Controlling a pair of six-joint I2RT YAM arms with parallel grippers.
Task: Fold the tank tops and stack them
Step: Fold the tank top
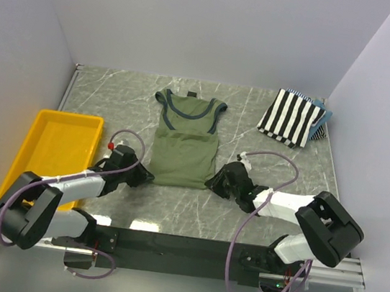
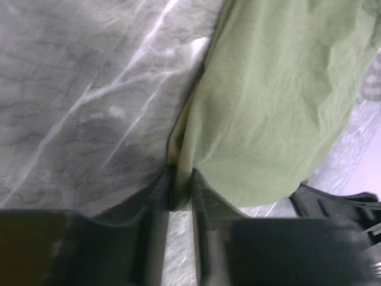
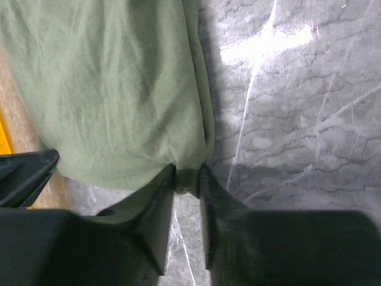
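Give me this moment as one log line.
left pincer: shut on olive tank top fold corner | right pincer: shut on opposite fold corner | striped tank top: folded, far right

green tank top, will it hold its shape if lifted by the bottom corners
Probably floppy: the green tank top is thin wrinkled cloth, so it should sag between the left pincer and right pincer. Likely light. Unlikely to slip: both pinch bunched fold.

The bench (image 1: 115,95) is a grey marbled slab with pale veins. A green tank top (image 1: 184,148) lies partly folded on its middle, neck toward the far wall and fold toward the near edge. A striped tank top (image 1: 291,116) lies folded in the far right corner, well apart from it. A yellow tray (image 1: 72,116) sits at the left side.
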